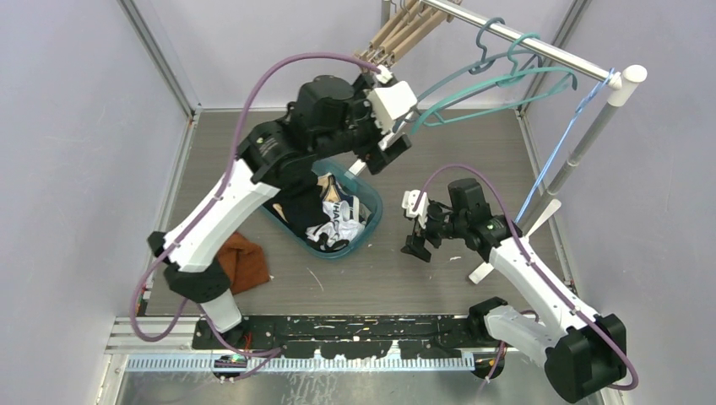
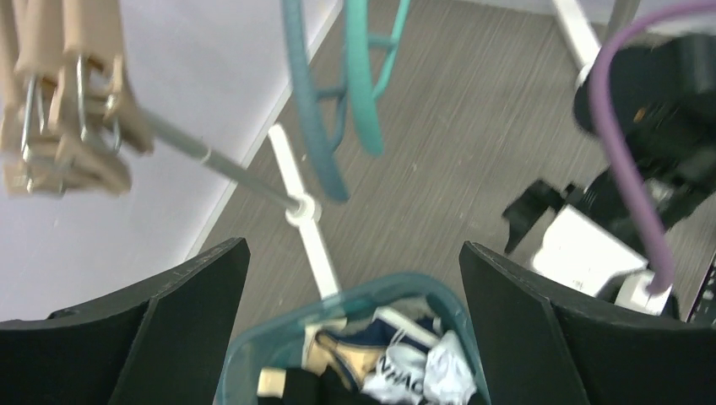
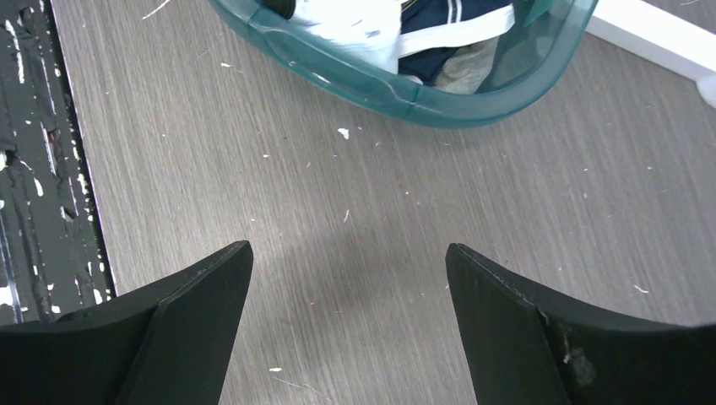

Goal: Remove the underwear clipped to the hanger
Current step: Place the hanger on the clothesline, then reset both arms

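Wooden clip hangers (image 1: 395, 35) hang at the left end of the metal rail (image 1: 540, 49). In the left wrist view (image 2: 63, 118) their metal clips hold nothing that I can see. Underwear (image 1: 339, 221), white, navy and tan, lies in the teal basket (image 1: 376, 211); it also shows in the left wrist view (image 2: 414, 375) and the right wrist view (image 3: 355, 21). My left gripper (image 1: 382, 156) (image 2: 355, 245) is open and empty, raised above the basket's far end, below the hangers. My right gripper (image 1: 418, 236) (image 3: 349, 246) is open and empty over bare table right of the basket.
A teal plastic hanger (image 1: 498, 72) (image 2: 338, 93) and a blue-grey plastic hanger (image 1: 557, 143) hang on the rail. The rack's white foot (image 2: 312, 245) (image 3: 650, 34) lies by the basket rim (image 2: 397, 280) (image 3: 371, 84). A brown cloth (image 1: 249, 261) lies at the front left.
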Available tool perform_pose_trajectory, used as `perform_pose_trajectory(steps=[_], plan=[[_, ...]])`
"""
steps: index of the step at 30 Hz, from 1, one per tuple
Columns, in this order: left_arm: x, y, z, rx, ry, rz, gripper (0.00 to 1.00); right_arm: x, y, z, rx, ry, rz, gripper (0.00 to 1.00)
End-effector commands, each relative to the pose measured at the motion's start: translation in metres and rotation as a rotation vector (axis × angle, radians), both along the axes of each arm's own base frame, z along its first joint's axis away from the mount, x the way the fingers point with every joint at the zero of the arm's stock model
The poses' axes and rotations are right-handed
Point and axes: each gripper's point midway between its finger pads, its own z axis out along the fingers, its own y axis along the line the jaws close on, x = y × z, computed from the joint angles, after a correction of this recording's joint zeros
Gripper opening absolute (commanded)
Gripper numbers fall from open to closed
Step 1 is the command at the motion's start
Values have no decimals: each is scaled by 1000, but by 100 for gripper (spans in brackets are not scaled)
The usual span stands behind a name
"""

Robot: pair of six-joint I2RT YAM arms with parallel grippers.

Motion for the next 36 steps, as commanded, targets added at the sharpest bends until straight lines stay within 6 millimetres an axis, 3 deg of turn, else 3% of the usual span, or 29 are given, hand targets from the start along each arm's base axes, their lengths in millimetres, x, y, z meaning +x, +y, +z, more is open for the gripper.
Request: perform_pose_trajectory(steps=[1, 10, 20, 23, 29, 36], plan=[[11, 55, 0, 32, -23, 135, 98, 15, 6, 30, 14, -70, -10, 91], [37, 150, -9, -122, 60, 359, 98, 37, 23, 39, -50, -69, -117, 91], [65, 232, -67, -184, 200, 602, 98, 55, 35, 45, -54, -109, -186, 98], [65, 258, -77, -215, 213, 672, 98, 63, 34, 46, -31, -128, -238, 100], [75, 296, -106, -269, 158, 775, 98, 93, 15, 65, 9, -218, -468, 100], [72, 313, -134, -302, 149, 818, 98, 115, -4, 82, 76, -186, -736, 100]])
